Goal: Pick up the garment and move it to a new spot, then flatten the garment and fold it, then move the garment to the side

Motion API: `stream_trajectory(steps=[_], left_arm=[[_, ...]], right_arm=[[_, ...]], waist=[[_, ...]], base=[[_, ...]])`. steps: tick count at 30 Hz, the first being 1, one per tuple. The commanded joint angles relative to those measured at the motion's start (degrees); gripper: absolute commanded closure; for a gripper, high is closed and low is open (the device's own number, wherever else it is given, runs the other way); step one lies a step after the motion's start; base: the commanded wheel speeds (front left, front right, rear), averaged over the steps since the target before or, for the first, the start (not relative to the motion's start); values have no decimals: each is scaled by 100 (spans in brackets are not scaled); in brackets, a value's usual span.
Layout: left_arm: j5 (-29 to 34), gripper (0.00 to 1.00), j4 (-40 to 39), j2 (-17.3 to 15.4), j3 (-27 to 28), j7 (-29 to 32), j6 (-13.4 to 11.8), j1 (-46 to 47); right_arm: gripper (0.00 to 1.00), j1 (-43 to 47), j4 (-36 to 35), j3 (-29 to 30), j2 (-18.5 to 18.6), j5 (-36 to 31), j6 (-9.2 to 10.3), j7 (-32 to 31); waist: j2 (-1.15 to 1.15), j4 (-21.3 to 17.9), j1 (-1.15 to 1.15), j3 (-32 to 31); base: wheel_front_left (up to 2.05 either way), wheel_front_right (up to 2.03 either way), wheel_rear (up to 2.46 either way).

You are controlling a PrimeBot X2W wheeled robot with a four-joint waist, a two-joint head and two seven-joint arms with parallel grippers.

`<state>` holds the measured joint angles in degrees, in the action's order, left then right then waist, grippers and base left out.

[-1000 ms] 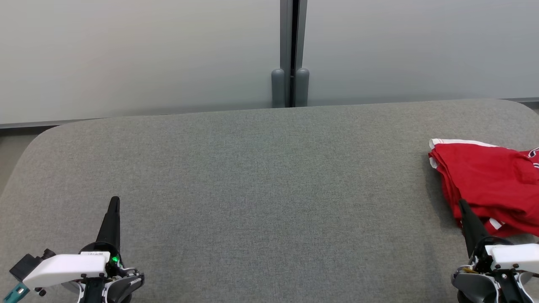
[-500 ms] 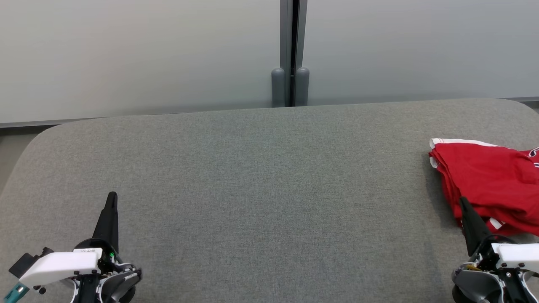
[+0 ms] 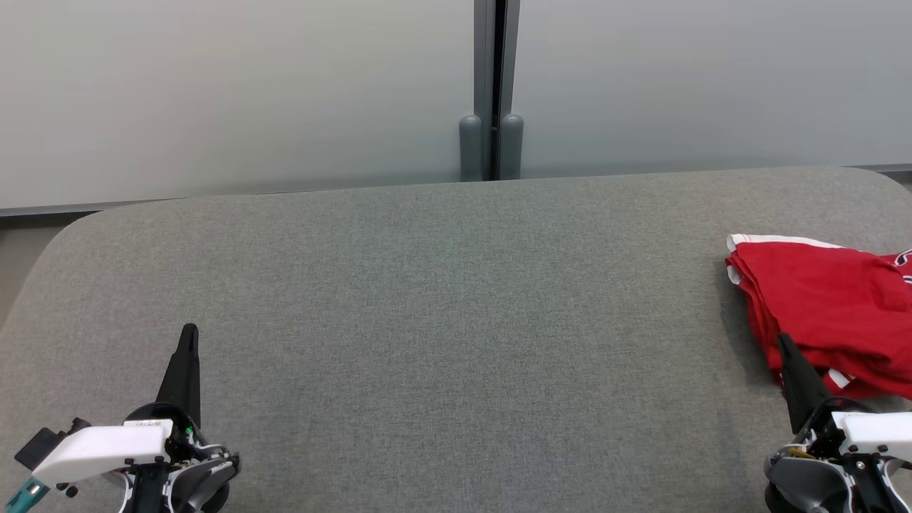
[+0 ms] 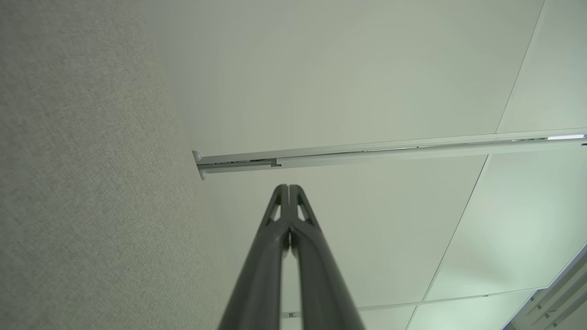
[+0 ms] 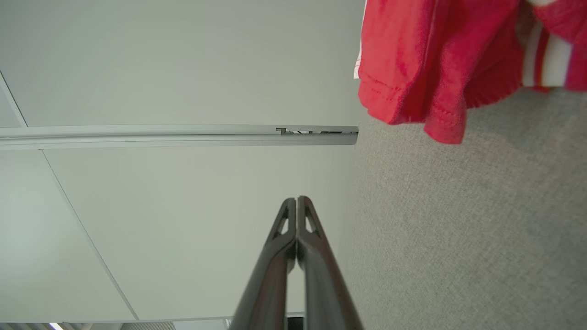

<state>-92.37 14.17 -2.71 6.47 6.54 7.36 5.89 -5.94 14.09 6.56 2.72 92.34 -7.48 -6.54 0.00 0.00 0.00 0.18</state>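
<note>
One red garment [image 3: 826, 306] with white trim lies bunched in folds at the right end of the grey upholstered surface [image 3: 442, 320]. There are two grippers: left gripper [image 3: 189, 330] and right gripper [image 3: 782, 339]. Both have their fingers pressed together, holding nothing. The right gripper is near the garment.

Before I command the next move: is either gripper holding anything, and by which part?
Nothing is held. The left gripper and right gripper are both shut and empty; the red garment lies loose on the grey table.
</note>
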Motion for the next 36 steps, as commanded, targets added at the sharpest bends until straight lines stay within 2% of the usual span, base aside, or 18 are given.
stream_trajectory(steps=[1, 36], left_arm=[[-7, 100, -19, -32, 26, 21, 28, 71], [-9, 100, -20, -32, 24, 20, 28, 71]], right_arm=[[100, -48, -19, 13, 21, 13, -2, -22], [100, -48, -19, 11, 22, 14, -2, -20]], waist=[[0, 0, 0, 0], [0, 0, 0, 0]], base=[[0, 0, 0], [0, 0, 0]])
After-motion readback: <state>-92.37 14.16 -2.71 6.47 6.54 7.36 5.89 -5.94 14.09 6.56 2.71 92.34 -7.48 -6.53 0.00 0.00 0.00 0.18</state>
